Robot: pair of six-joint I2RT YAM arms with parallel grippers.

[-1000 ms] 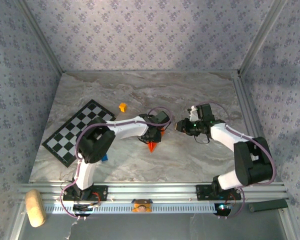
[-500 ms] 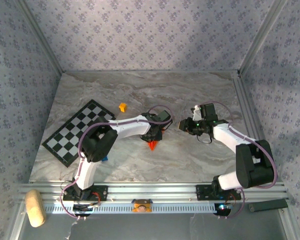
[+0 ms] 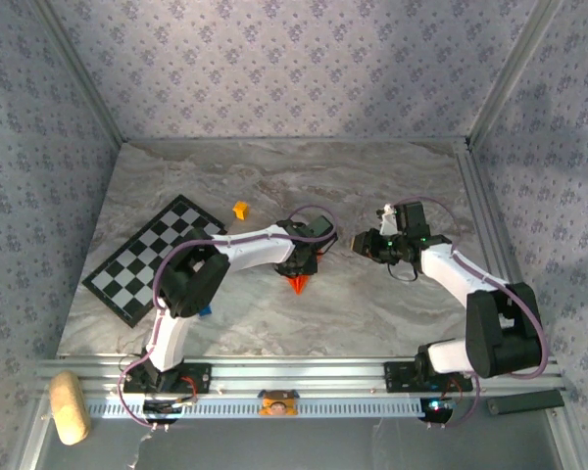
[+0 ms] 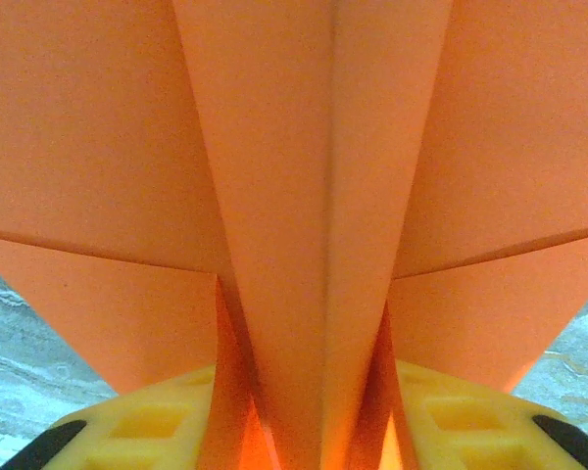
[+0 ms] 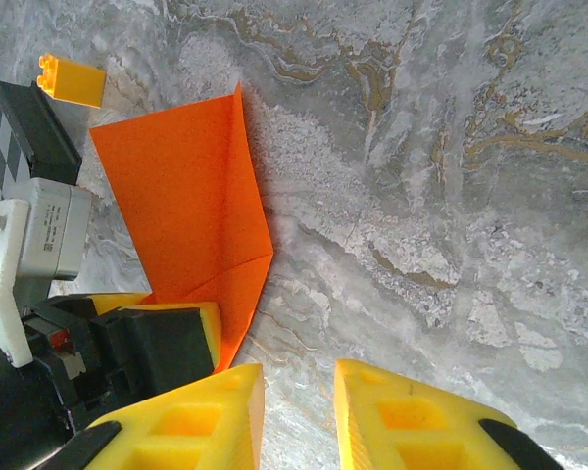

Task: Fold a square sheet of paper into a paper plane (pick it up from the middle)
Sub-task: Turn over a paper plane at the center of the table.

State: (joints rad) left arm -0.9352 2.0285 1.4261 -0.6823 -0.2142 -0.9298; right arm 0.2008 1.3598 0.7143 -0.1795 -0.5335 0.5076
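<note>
The square sheet of paper (image 4: 274, 147) is bright orange and creased into a pointed shape with a centre fold. My left gripper (image 4: 309, 392) is part open around that centre fold, one yellow finger (image 4: 147, 426) on each side. From above, the paper's tip (image 3: 297, 285) pokes out below the left gripper (image 3: 304, 259) at mid table. The right wrist view has the paper (image 5: 186, 196) standing on the marble, between the left gripper's fingers. My right gripper (image 5: 299, 392) is narrowly open with bare marble between its fingers, just right of the paper (image 3: 358, 242).
A small yellow-orange cube (image 3: 240, 210) lies behind the left arm, also seen as a cube (image 5: 71, 78) past the paper. A black-and-white checkered board (image 3: 147, 259) lies at the left. A small blue piece (image 3: 205, 309) sits by the left arm's elbow.
My right gripper has drawn back a little to the right, away from the paper. The left gripper has stayed in place with the paper.
</note>
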